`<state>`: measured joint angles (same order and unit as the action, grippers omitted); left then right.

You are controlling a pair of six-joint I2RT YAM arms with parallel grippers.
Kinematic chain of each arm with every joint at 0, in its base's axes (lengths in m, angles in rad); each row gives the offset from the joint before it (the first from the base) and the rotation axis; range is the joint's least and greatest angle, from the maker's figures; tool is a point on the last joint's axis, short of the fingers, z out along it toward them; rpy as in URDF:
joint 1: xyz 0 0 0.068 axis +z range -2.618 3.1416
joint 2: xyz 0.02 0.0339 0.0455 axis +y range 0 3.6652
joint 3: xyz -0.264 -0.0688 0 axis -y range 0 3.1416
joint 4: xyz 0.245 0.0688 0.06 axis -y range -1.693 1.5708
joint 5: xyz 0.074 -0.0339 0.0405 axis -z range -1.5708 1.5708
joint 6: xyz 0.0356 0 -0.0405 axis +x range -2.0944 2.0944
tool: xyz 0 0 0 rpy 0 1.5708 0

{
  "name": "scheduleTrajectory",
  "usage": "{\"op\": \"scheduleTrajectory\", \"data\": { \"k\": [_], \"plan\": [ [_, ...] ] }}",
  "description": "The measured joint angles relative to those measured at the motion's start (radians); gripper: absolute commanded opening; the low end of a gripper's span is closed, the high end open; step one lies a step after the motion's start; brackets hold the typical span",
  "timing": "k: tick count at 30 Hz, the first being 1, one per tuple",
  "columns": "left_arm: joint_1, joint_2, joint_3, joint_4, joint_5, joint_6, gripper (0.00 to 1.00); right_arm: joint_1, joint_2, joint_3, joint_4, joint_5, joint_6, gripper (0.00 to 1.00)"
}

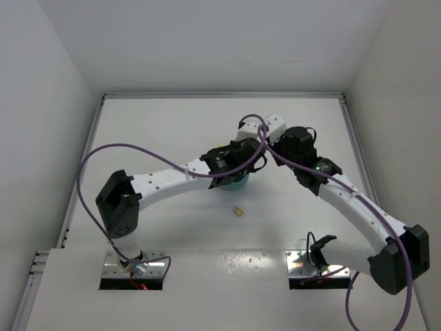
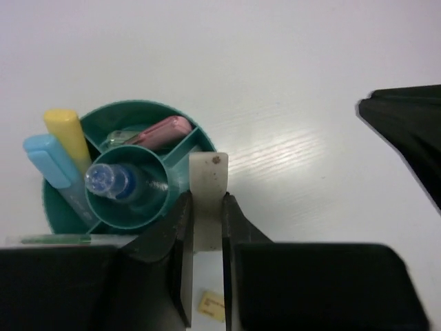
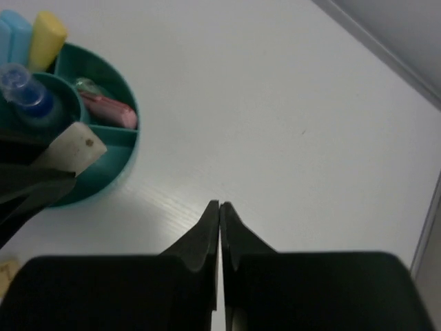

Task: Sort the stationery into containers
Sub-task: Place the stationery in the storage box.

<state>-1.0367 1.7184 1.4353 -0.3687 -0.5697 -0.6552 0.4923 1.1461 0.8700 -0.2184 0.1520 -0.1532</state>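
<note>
Your left gripper (image 2: 207, 214) clamps the eraser (image 2: 208, 172) at the organiser's (image 2: 138, 107) 3 o'clock rim. Your right gripper (image 3: 219, 207) is closed and empty.

My robot test cell, a lab bench setup.
Plain white walls (image 1: 41, 83) box in my white table (image 1: 172, 124); metal base plates (image 1: 157, 265) are bolted at its near edge, and purple cables (image 1: 124, 145) loop loose.

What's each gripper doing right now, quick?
Left gripper: closed on a pale eraser, over the teal organiser edge.
Right gripper: closed, empty.
</note>
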Motion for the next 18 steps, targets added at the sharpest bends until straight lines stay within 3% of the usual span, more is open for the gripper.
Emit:
{"op": "scheduleTrajectory", "data": {
  "k": [12,18],
  "plan": [
    [0.045,0.131,0.083,-0.029,0.042,0.120,0.05,0.001,0.000,-0.012,0.000,0.005,-0.004,0.02],
    [0.052,0.177,0.083,-0.038,0.047,0.126,0.08,0.000,-0.002,-0.015,0.000,0.012,-0.004,0.13]
  ]
}}
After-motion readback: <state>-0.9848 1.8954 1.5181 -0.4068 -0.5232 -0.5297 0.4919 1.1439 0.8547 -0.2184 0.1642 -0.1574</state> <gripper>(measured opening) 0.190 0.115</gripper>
